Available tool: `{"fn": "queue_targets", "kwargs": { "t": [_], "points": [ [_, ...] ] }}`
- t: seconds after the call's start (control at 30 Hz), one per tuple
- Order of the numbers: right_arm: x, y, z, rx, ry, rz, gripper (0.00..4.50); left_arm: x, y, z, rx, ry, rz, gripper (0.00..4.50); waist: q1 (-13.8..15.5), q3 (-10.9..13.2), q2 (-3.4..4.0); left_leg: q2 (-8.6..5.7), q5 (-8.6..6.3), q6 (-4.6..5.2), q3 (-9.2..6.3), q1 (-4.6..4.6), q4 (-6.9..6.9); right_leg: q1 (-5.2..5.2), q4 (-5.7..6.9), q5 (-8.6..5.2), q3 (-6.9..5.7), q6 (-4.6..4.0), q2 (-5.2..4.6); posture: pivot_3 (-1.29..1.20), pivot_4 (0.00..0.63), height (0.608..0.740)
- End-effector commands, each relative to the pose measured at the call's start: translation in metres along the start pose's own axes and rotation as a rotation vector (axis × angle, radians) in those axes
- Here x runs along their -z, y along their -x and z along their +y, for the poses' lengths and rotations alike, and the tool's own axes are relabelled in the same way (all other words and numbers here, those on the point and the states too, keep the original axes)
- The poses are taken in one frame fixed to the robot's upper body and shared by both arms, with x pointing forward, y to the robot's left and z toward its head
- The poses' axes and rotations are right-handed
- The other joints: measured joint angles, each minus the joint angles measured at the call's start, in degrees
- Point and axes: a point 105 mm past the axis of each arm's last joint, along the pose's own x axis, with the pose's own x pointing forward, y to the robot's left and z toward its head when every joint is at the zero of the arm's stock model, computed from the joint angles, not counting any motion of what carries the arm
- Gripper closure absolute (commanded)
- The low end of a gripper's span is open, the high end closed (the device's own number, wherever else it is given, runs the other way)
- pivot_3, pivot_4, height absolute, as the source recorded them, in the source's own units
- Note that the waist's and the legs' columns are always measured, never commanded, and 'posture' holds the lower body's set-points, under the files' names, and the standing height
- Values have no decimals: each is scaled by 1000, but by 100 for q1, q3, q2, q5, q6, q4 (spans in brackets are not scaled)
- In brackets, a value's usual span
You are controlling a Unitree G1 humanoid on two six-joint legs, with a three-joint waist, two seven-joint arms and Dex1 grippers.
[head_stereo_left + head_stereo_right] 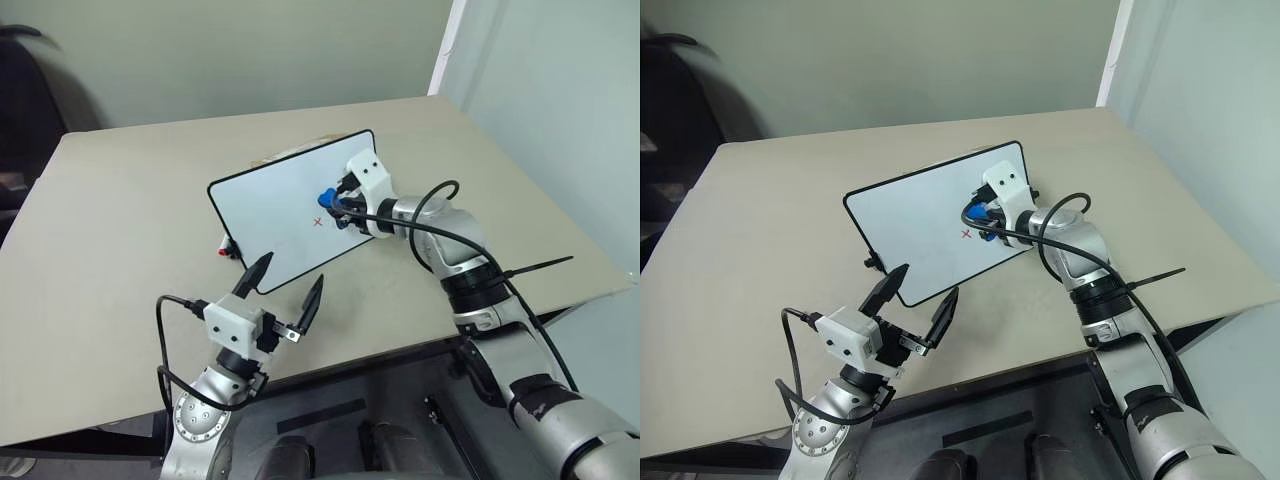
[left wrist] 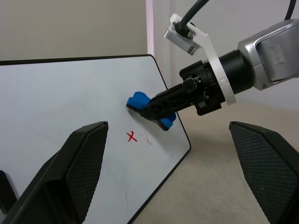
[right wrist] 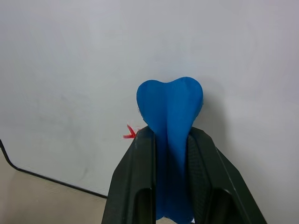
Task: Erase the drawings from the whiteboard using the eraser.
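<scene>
Blue eraser (image 3: 170, 112) hides part of red drawings (image 3: 130, 132)

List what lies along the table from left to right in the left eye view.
Red-and-black marker bit → whiteboard → red x → blue eraser → right gripper, shut on the eraser.

Smooth white whiteboard (image 1: 280, 205), matt blue eraser (image 3: 170, 105), matt beige table (image 1: 120, 220)
</scene>
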Motion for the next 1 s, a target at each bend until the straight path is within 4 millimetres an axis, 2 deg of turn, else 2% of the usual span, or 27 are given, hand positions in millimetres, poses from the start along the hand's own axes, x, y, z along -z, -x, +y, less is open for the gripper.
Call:
{"fn": "queue_targets", "kwargs": {
  "t": [0.03,0.23,0.33,0.57,0.63,0.77,1.0],
  "points": [
    [4,-2,2,2,-4,3,3690,-14,-1,-2,0,-2,-50,0,1,0,-1,0,2,3,0,0,1,0,0,9,0,-15,0,0,150,739],
    [39,-8,-2,22,-43,106,3690,-14,0,-2,-2,2,-50,0,-8,-3,-2,0,5,8,1,15,0,10,0,17,0,-28,0,0,150,739],
    [55,-9,-5,40,-59,153,3690,-14,0,-2,-5,3,-51,0,-13,-3,-2,0,4,6,1,24,-1,15,0,-9,0,16,0,0,150,739],
    [70,-9,-10,80,-43,229,3690,-17,1,-1,-4,-3,-54,0,-14,6,2,0,-6,-10,1,9,-1,-2,1,-9,0,15,1,0,150,739],
    [64,-9,-11,83,-39,209,3690,-17,1,-2,-3,-4,-55,0,-13,6,2,0,-5,-9,1,2,0,-7,1,-8,0,14,1,0,150,739],
    [33,-8,-3,50,-1,117,3690,-16,0,-1,0,-7,-53,0,-18,7,2,0,-2,-6,2,1,2,-8,1,-2,0,11,1,0,150,739],
    [-4,-3,12,2,52,14,3690,-15,-2,-1,5,-8,-53,0,-32,6,1,1,7,9,4,6,0,-11,1,3,-3,9,1,0,150,739]
  ]
}}
